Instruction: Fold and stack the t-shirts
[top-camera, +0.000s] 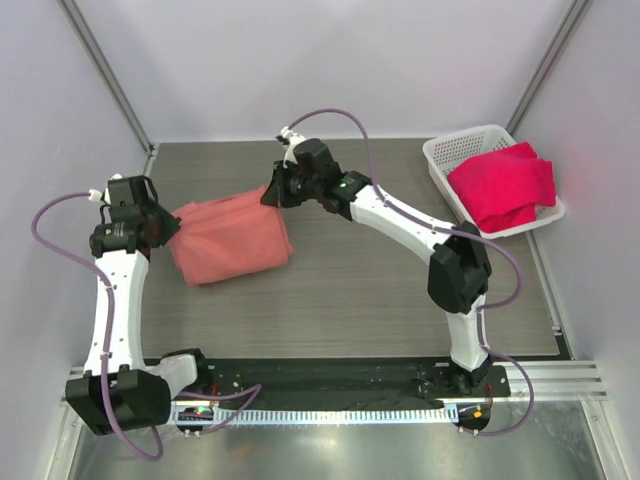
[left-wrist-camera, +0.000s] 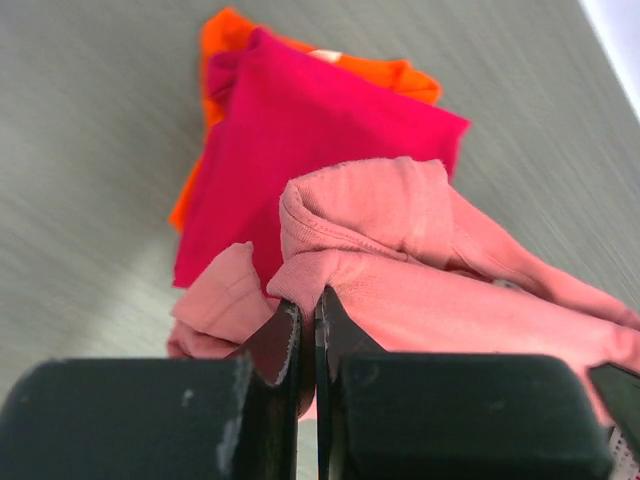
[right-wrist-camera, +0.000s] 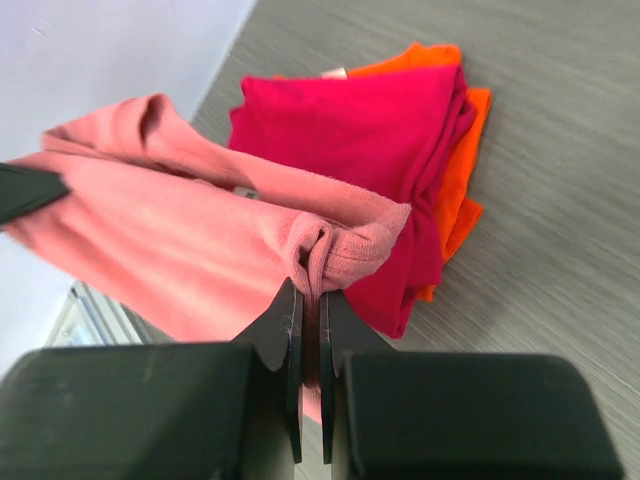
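**PINK TEE SUSPENDED BETWEEN BOTH GRIPPERS**

The salmon-pink t-shirt hangs over the left half of the table, spread between two holds. The left gripper is pinched closed on one bunched edge, and the right gripper is clamped on the opposite edge. Directly below lies a folded crimson t-shirt on an orange garment (the stack, by my reading). More crimson cloth sits in the white basket. The fabric looks light, limp and non-fragile, and it sags between the holds. Grip it at seamed edges or corners, where the cloth bunches and is less likely to slip.
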